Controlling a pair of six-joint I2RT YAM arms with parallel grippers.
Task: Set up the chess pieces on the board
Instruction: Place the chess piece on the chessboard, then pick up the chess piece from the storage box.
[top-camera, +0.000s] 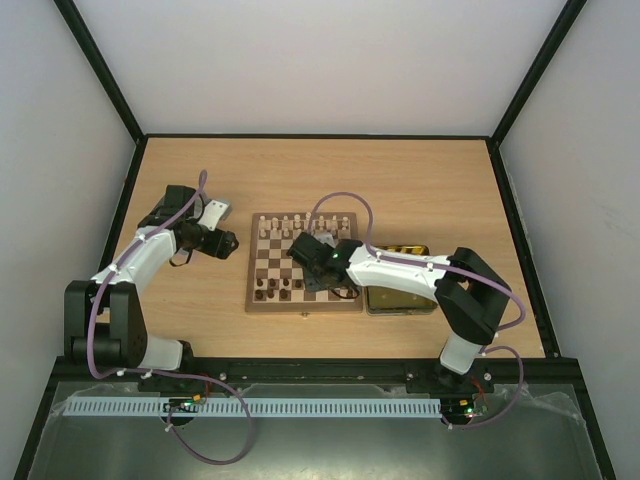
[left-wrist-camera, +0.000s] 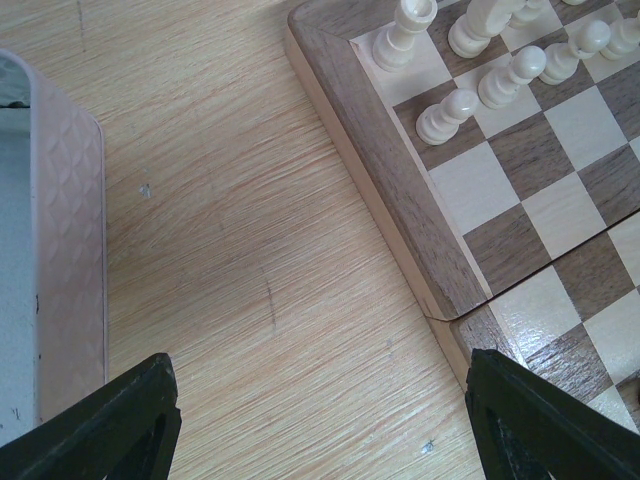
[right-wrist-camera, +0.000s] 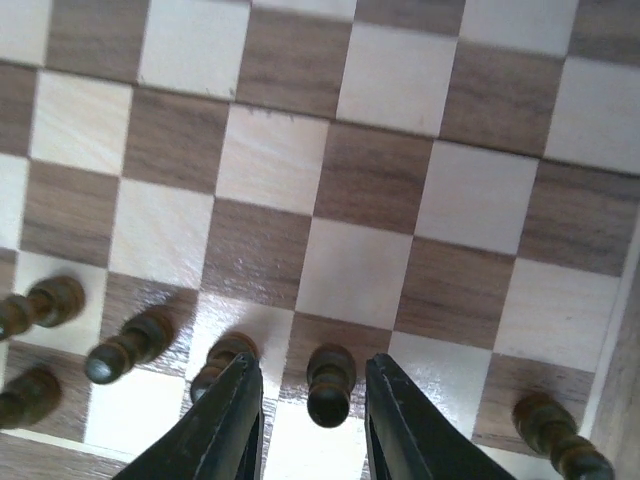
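The board (top-camera: 303, 309) lies mid-table, with pale chess pieces (top-camera: 290, 222) along its far rows and dark ones (top-camera: 272, 285) along its near rows. My right gripper (top-camera: 300, 248) hangs low over the near rows. In the right wrist view it (right-wrist-camera: 310, 365) stands open around an upright dark pawn (right-wrist-camera: 330, 383), with a gap on each side. More dark pieces (right-wrist-camera: 130, 345) stand to the left and one (right-wrist-camera: 555, 430) to the right. My left gripper (left-wrist-camera: 322, 365) is open over bare table beside the board's rim (left-wrist-camera: 390, 170), with nothing between its fingers; pale pieces (left-wrist-camera: 447, 115) stand near that corner.
A silver tin lid (left-wrist-camera: 60, 250) lies just left of my left gripper (top-camera: 228, 243). A yellow-lined tin (top-camera: 400, 296) sits right of the board, partly under my right arm. Black frame posts and walls border the table.
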